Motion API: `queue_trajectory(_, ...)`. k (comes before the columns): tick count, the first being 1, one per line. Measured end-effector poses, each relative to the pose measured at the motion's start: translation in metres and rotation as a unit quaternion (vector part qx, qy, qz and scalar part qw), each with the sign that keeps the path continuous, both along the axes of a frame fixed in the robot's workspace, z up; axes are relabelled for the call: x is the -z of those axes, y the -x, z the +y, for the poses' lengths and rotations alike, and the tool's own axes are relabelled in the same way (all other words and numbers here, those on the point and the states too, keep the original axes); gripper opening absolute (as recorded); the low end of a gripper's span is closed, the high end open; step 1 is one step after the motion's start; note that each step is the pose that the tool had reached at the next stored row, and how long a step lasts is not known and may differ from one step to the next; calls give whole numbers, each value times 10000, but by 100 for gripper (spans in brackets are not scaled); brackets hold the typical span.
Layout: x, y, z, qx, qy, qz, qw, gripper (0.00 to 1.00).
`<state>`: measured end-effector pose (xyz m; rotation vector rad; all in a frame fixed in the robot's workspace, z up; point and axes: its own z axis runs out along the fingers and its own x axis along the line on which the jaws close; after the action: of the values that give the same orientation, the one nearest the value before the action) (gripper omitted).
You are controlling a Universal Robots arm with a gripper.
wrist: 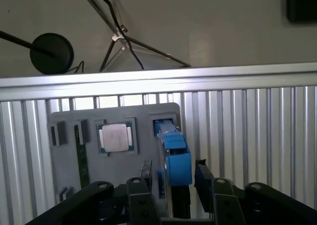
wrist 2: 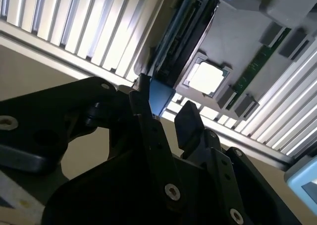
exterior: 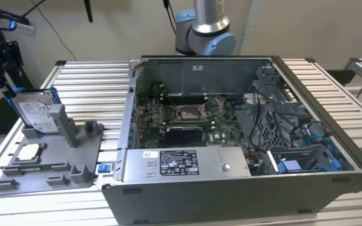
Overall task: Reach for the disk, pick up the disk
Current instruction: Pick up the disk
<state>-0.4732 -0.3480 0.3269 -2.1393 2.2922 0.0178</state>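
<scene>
The disk [exterior: 35, 113] stands upright at the back of a grey fixture [exterior: 49, 160] at the exterior view's left, its white label facing outward and blue frame around it. My black gripper [exterior: 11, 84] hangs at its upper corner. In the first wrist view the disk [wrist: 176, 158] is seen edge-on, its blue frame between the two black fingers of the gripper [wrist: 173, 170], with a gap on each side. In the second wrist view the blue corner [wrist 2: 159, 96] lies against one finger [wrist 2: 143, 103], apart from the other. The gripper [wrist 2: 166, 108] is open.
The fixture also holds a small square silver chip [exterior: 30, 151] [wrist: 115, 137] [wrist 2: 206, 79] and a green memory stick [wrist: 81, 158]. An open computer case [exterior: 231, 141] stands to the exterior view's right on the slatted aluminium table [exterior: 99, 80]. A tripod [wrist: 119, 36] stands beyond the table edge.
</scene>
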Motion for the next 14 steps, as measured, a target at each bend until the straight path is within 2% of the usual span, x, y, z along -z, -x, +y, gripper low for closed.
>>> queue_trajectory(14, 255, -26, 0, -10, 0, 5, 10000, 100)
